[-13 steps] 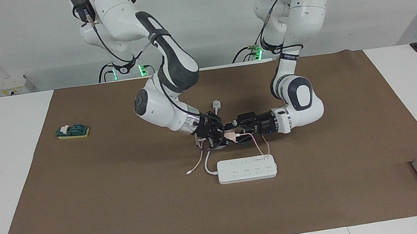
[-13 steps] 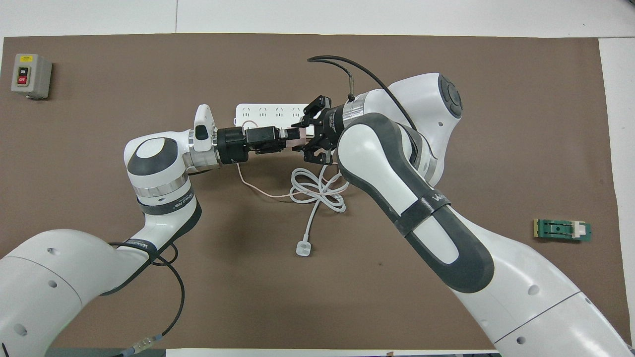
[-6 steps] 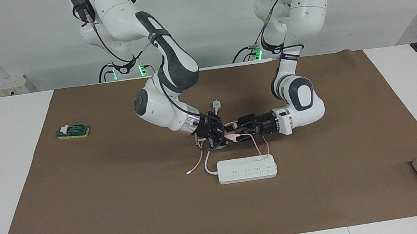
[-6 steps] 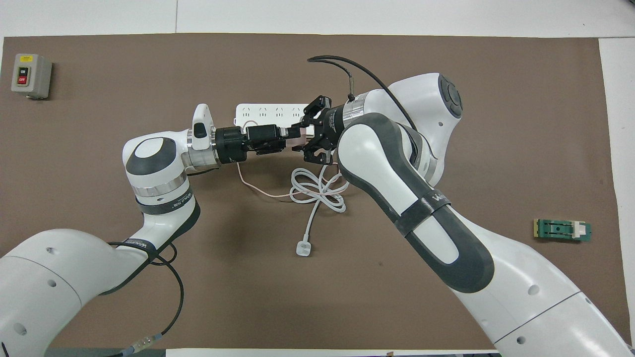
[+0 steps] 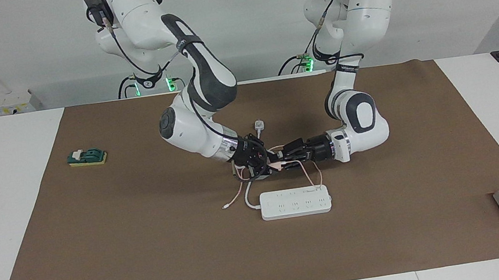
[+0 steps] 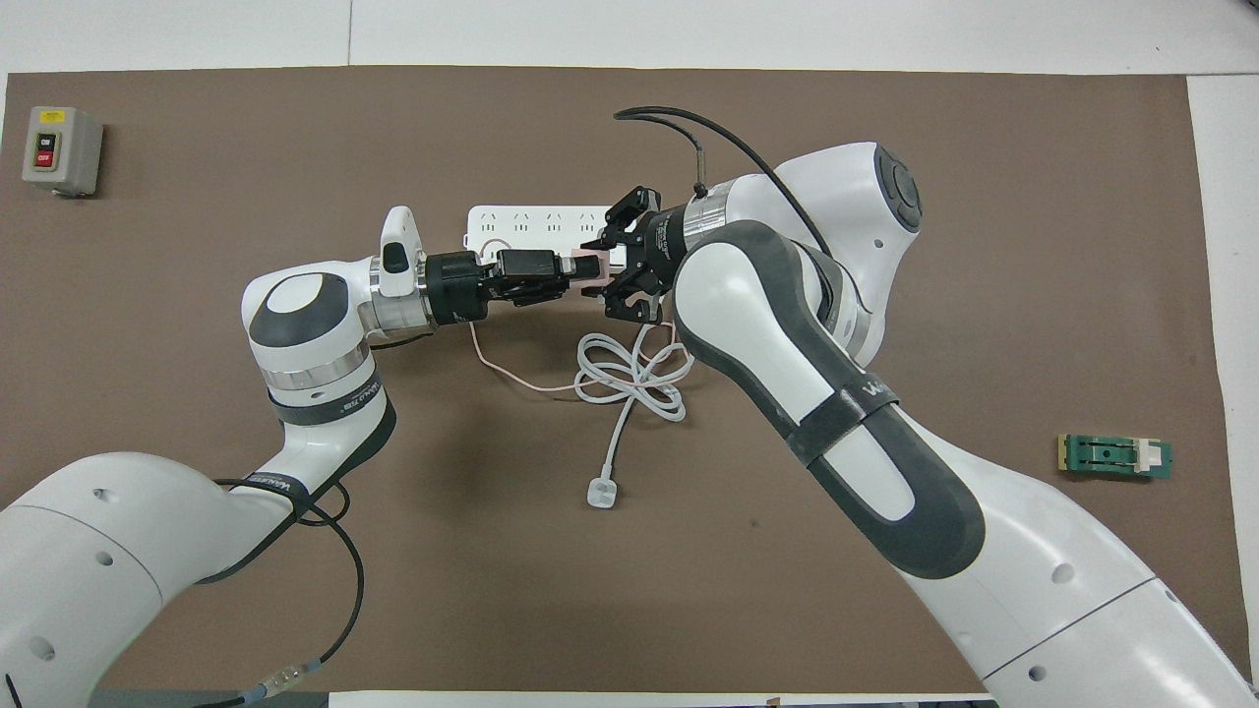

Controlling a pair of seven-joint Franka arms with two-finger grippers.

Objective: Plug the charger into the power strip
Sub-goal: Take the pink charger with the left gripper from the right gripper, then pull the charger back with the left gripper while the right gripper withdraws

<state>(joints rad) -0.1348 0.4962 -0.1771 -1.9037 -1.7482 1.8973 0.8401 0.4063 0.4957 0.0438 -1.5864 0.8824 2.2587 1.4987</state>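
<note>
- I have both pincers meeting above the brown mat, over the spot just robot-side of the power strip (image 5: 295,202). The charger (image 5: 275,162), a small pale pink cube, sits between them.
- The right pincer (image 5: 271,162) is clamped on the charger; the left pincer (image 5: 281,159) is still closing its fingers on it.
- I cannot tell which way the prongs point.
- Its thin pink cable (image 6: 511,375) droops in loops to the tabletop (image 5: 8,215).
- The strip is a flat white block with rounded corners, its long axis running from one arm's end of the tabletop to the other, sockets up.
- Its thick white cord (image 6: 629,379) coils nearer the robots, ending in a white plug (image 6: 600,493).
</note>
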